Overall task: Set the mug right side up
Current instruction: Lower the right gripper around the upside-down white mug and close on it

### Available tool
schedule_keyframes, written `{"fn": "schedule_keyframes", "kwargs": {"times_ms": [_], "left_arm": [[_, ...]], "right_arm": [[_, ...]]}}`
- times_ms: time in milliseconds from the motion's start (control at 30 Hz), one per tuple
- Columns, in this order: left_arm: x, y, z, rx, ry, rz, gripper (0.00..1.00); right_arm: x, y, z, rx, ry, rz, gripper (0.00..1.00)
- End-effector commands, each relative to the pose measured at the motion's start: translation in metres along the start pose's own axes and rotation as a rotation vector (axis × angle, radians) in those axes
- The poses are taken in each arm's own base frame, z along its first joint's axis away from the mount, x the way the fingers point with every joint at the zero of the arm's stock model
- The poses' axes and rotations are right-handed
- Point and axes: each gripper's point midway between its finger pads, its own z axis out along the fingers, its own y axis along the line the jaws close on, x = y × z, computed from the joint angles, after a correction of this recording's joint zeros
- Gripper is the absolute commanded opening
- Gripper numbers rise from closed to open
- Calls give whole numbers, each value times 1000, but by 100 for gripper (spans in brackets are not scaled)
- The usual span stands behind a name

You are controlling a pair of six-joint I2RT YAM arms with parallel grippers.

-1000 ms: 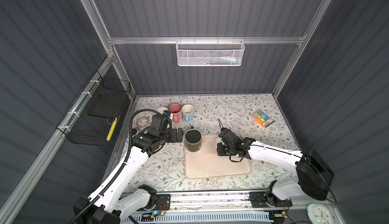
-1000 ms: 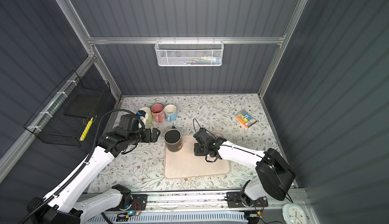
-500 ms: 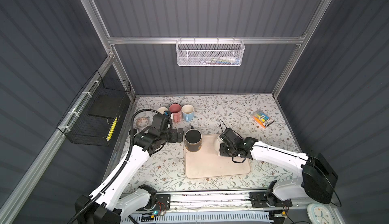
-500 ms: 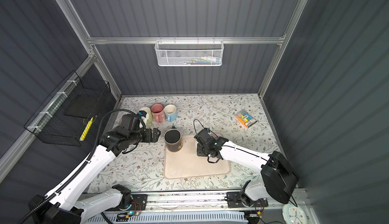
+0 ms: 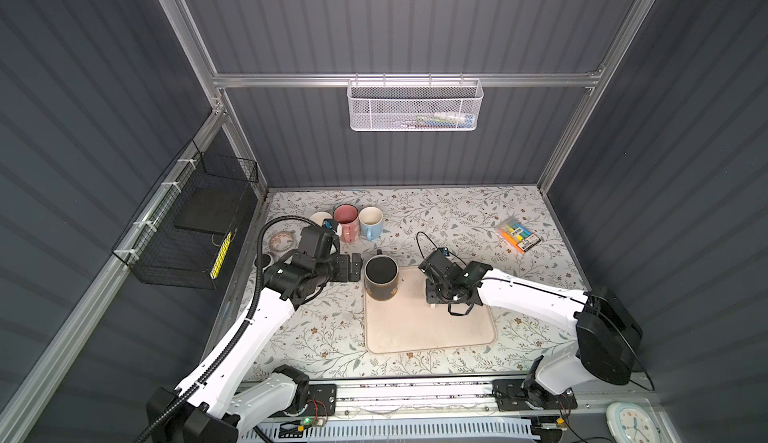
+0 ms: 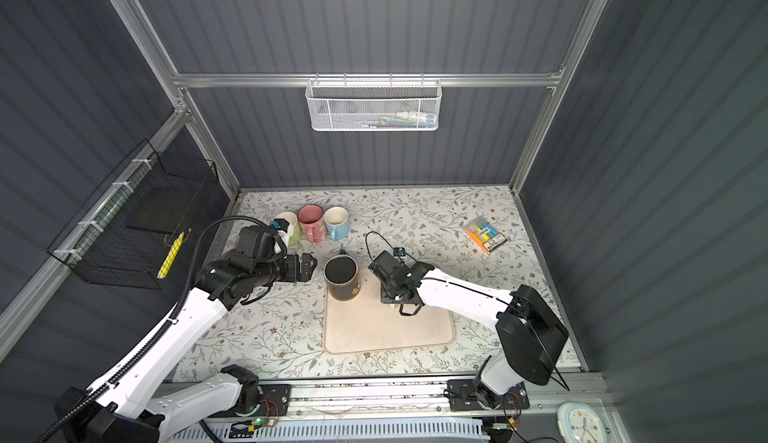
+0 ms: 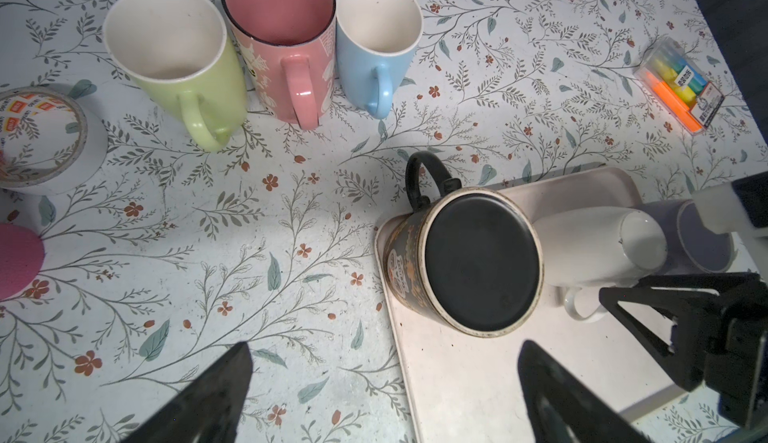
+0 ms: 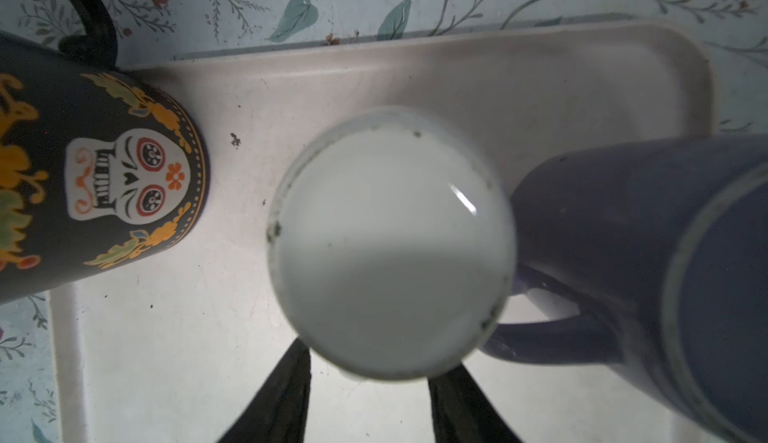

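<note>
Right fingers [image 5: 434, 295] have spread from near shut and nudged toward the black mug [image 5: 381, 274]; left arm [image 5: 257, 328] unchanged.
White mug [image 8: 390, 245], likely the target, sits base-up on the tray [image 5: 415, 337] between the black mug and a dark blue mug [image 8: 665, 254], both also inverted. Right fingers part-open at its handle [image 7: 579, 314] side, nothing visibly clamped. Left fingers [image 5: 351, 268] fully spread, empty, hovering just beside the black mug. Step looks like lining up the grasp, flip not started. Next calls for closing on the handle, lifting clear of the neighbours, rolling half a turn, setting down rim-up.
</note>
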Motion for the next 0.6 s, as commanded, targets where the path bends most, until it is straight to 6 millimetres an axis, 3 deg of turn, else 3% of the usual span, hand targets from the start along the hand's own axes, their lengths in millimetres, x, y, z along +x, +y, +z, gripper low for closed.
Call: {"fn": "schedule_keyframes", "kwargs": {"times_ms": [0, 267, 567], "left_arm": [[6, 0, -5, 15, 3, 6, 100], [6, -1, -6, 19, 1, 5, 100], [7, 1, -6, 11, 4, 6, 100]], "right_arm": [[-4, -4, -1, 45, -13, 7, 43], [-6, -14, 3, 124, -8, -40, 35], [-9, -24, -1, 167, -24, -82, 34]]}}
